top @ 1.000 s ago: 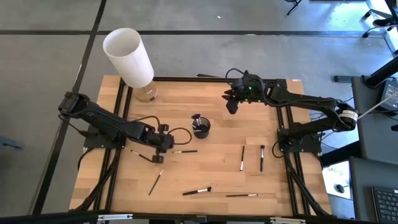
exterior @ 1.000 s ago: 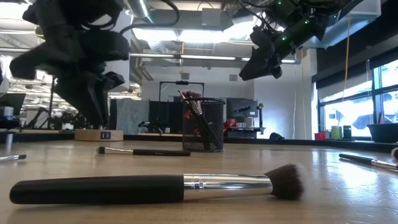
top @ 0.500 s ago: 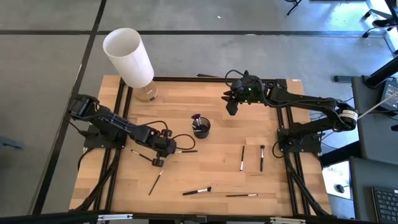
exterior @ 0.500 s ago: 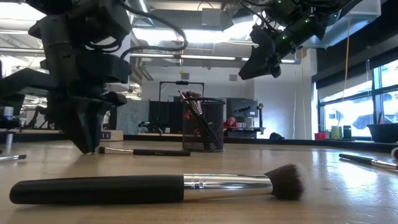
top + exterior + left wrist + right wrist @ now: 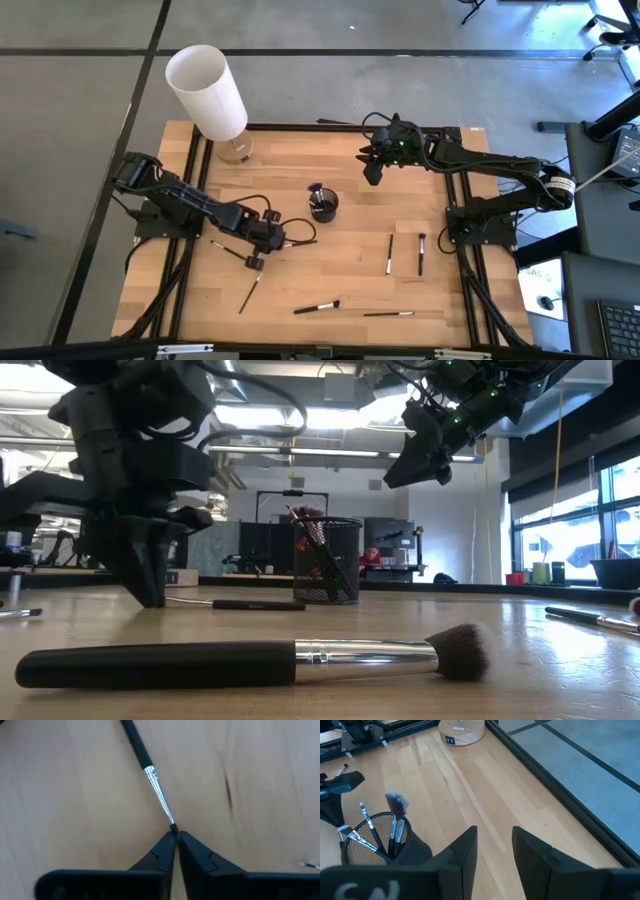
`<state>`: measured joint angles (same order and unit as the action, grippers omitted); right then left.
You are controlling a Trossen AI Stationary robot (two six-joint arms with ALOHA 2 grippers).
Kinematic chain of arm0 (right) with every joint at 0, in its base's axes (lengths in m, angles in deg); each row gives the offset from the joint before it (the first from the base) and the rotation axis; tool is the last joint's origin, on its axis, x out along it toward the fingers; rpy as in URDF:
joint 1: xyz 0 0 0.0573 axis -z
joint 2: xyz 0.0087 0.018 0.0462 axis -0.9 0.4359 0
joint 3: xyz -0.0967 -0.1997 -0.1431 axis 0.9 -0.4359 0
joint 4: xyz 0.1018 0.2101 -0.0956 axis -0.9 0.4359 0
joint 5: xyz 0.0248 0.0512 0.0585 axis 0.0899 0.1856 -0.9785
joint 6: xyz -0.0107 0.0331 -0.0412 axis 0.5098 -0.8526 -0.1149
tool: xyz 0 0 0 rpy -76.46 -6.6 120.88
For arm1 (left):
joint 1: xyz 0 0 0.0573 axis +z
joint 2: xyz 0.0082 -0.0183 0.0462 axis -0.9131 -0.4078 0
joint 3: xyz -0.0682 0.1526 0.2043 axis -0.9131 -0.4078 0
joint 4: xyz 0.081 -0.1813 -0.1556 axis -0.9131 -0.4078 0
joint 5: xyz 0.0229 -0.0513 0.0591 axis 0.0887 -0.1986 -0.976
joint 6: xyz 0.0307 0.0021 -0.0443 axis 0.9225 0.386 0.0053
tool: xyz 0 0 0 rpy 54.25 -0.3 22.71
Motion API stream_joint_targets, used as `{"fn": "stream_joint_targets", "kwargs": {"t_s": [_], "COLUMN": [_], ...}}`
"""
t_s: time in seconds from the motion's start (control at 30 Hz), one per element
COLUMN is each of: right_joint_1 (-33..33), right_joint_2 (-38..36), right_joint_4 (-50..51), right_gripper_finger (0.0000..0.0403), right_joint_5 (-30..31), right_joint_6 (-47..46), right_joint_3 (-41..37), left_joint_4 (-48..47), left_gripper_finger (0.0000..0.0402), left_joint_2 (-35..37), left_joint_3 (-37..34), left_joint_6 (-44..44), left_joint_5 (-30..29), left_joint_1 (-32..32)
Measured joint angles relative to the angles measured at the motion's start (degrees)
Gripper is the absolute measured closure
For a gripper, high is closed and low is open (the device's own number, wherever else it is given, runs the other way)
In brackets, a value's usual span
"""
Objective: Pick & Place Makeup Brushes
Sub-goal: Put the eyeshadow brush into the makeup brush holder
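Makeup brush (image 5: 150, 772) lies flat on the counter (image 5: 400, 200), centre-left in the high view, its long axis running away from the left tool (image 5: 175, 836). That tool's tips are pinched on the brush's bristle end. Right tool (image 5: 494, 851) hangs spread at upper centre above the mesh cup (image 5: 375, 840), farther off.

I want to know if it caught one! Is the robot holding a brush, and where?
Yes. The left gripper pinches a thin makeup brush at its bristle tip, brush on the table. The right gripper holds nothing.

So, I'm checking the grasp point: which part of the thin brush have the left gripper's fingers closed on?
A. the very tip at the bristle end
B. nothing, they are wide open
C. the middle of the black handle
A: the left gripper pinches the thin brush at its tip, beyond the silver ferrule.
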<state>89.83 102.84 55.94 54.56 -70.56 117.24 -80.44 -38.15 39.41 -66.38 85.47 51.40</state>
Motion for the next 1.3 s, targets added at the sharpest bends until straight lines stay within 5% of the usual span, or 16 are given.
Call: {"fn": "stream_joint_targets", "kwargs": {"t_s": [0.23, 0.47, 0.57, 0.93, 1.3], "right_joint_1": [0.0, 0.0, 0.0, 0.0, 0.0], "right_joint_2": [0.0, 0.0, 0.0, 0.0, 0.0], "right_joint_4": [0.0, 0.0, 0.0, 0.9, 0.9], "right_gripper_finger": [0.0280, 0.0280, 0.0280, 0.0280, 0.0280], "right_joint_5": [0.0, 0.0, 0.0, 0.0, 0.0], "right_joint_6": [0.0, 0.0, 0.0, 0.3, 0.3], "right_joint_3": [0.0, 0.0, 0.0, 0.0, 0.0], "left_joint_4": [-3.0, -12.9, -12.0, -12.5, -4.9], "left_gripper_finger": [0.0399, 0.0399, 0.0399, 0.0399, 0.0397], "left_joint_2": [0.8, 3.3, 3.8, 5.1, 6.2], "left_joint_3": [0.8, 7.4, 10.8, 15.0, 15.3], "left_joint_6": [6.5, 34.1, 44.6, 65.6, 79.7], "left_joint_5": [-5.6, -40.8, -49.9, -45.6, -49.9], "left_joint_1": [-0.6, -3.5, -2.4, -0.7, 1.6]}}
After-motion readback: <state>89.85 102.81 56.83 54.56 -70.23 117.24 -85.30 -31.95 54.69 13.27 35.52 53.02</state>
